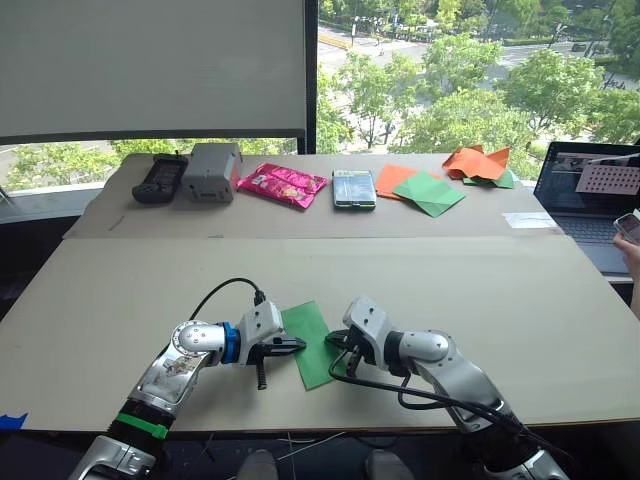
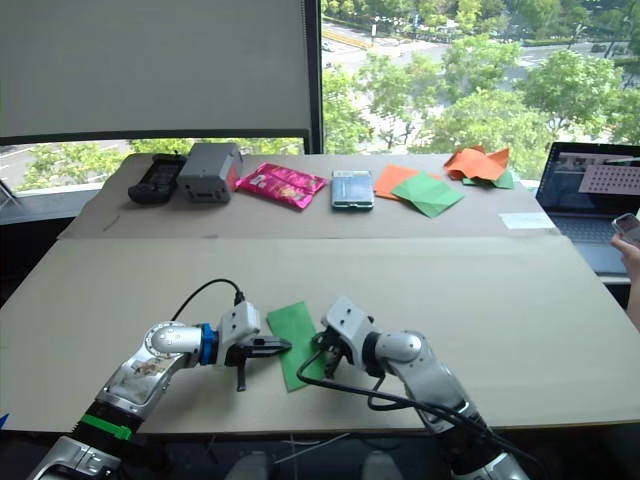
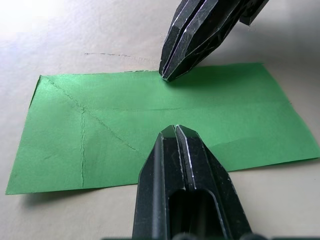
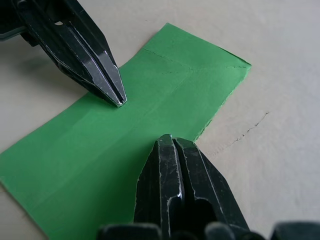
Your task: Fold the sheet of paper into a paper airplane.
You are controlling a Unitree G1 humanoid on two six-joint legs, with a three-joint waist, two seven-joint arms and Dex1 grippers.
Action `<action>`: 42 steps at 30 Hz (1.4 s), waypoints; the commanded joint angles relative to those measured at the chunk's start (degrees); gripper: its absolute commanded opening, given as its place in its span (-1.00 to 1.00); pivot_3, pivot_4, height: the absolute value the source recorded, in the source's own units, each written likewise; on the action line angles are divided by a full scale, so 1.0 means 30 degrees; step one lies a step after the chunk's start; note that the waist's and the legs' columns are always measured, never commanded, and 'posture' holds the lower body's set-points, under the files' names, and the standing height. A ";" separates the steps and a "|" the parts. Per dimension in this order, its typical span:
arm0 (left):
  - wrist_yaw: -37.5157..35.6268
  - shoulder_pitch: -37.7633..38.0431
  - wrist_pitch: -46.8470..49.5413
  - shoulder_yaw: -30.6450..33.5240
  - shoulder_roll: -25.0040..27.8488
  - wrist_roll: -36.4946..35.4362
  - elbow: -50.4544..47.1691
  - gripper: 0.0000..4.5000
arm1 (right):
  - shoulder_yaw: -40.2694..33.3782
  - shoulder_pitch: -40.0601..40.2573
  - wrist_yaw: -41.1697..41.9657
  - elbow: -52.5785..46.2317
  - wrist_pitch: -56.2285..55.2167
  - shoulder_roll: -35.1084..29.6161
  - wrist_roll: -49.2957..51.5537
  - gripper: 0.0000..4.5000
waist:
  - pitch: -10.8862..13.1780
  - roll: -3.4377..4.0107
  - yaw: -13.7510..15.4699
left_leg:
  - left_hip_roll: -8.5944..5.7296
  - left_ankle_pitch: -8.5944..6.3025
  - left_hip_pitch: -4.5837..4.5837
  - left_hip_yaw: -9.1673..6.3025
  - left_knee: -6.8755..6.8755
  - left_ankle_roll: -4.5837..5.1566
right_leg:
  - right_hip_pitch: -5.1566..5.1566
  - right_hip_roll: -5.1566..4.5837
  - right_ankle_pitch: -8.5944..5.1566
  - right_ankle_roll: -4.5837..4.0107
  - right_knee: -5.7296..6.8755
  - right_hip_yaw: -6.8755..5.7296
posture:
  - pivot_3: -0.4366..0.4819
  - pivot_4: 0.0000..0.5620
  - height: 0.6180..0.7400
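The sheet of paper is a bright green rectangle with crease lines, lying flat on the near table between my two grippers. My left gripper is shut, its tip resting on the sheet's left long edge. Opposite it, my right gripper is also shut, with its tip at the right long edge. The two tips point at each other across the paper's width, a short gap apart. Neither gripper holds the paper between its fingers. The paper airplane is not made yet.
On the far table stand a black controller, a grey box, a pink packet, a small flat plastic case, overlapping orange and green sheets and a crumpled paper heap. A laptop and a person's hand are at the right.
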 commanded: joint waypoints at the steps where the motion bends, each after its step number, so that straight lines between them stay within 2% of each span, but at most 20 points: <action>1: 0.0101 0.0171 0.0203 -0.0357 0.0094 0.0571 0.0467 -1.00 | 0.1094 0.1152 0.0623 0.0522 0.1802 -0.0823 0.0051 -1.00 | 0.0002 -0.0007 0.0000 | 0.0000 -0.0003 0.0001 0.0000 0.0000 -0.0004 | 0.0000 -0.0001 -0.0002 -0.0001 -0.0005 0.0000 | -0.05 -0.47 0.64; 15: 0.0025 -0.0017 0.0184 -0.0367 0.0084 0.0600 0.0623 -1.00 | 0.1944 0.2235 0.1543 -0.2267 0.2560 -0.3174 0.0603 -1.00 | 0.0030 -0.0057 0.0009 | -0.0009 -0.0039 -0.0001 0.0002 0.0001 -0.0007 | 0.0010 -0.0020 -0.0010 0.0003 -0.0126 -0.0005 | -0.05 -0.47 0.64; 29: -0.0087 -0.0244 0.0036 -0.0251 0.0136 0.0531 0.0859 -1.00 | 0.1794 0.2730 0.1722 -0.3919 0.3214 -0.4299 0.1403 -1.00 | 0.0053 -0.0093 0.0016 | -0.0010 -0.0075 -0.0004 0.0000 -0.0001 -0.0011 | 0.0014 -0.0020 -0.0010 0.0003 -0.0237 -0.0007 | -0.05 -0.47 0.64; 33: -0.0089 -0.0290 -0.0142 -0.0231 0.0154 0.0579 0.0963 -1.00 | -0.0741 0.2331 0.0892 -0.4152 0.2869 -0.2883 0.2824 -1.00 | 0.0064 -0.0115 0.0003 | -0.0010 -0.0081 -0.0004 0.0000 0.0003 -0.0014 | 0.0007 -0.0019 -0.0010 0.0004 -0.0260 -0.0007 | -0.05 -0.47 0.64; 37: -0.0118 -0.0332 -0.0206 -0.0007 0.0175 0.0363 0.0798 -1.00 | -0.3040 0.2022 0.1308 -0.5380 0.2967 -0.2507 0.5002 -1.00 | 0.0151 -0.0049 0.0020 | -0.0014 -0.0087 -0.0040 0.0001 0.0008 -0.0006 | -0.0036 -0.0022 -0.0009 0.0004 -0.0261 -0.0008 | -0.05 -0.47 0.64; 40: -0.0251 -0.0193 0.0095 0.0582 0.0322 -0.0328 -0.0004 -1.00 | -0.4737 0.1981 0.1592 -0.6363 0.2895 -0.2063 0.7072 -1.00 | 0.0171 -0.0026 0.0005 | -0.0014 -0.0087 -0.0068 -0.0002 0.0006 -0.0005 | -0.0074 -0.0014 -0.0009 0.0004 -0.0261 -0.0007 | -0.05 -0.47 0.64; 42: -0.0251 0.0047 0.1294 0.1693 0.0567 -0.1654 -0.1486 -1.00 | -0.5470 0.2059 0.1328 -0.6633 0.2951 -0.1812 0.7818 -1.00 | 0.0181 -0.0038 -0.0008 | -0.0014 -0.0088 -0.0072 -0.0006 0.0003 -0.0002 | -0.0087 -0.0007 -0.0008 0.0005 -0.0261 -0.0007 | -0.05 -0.47 0.64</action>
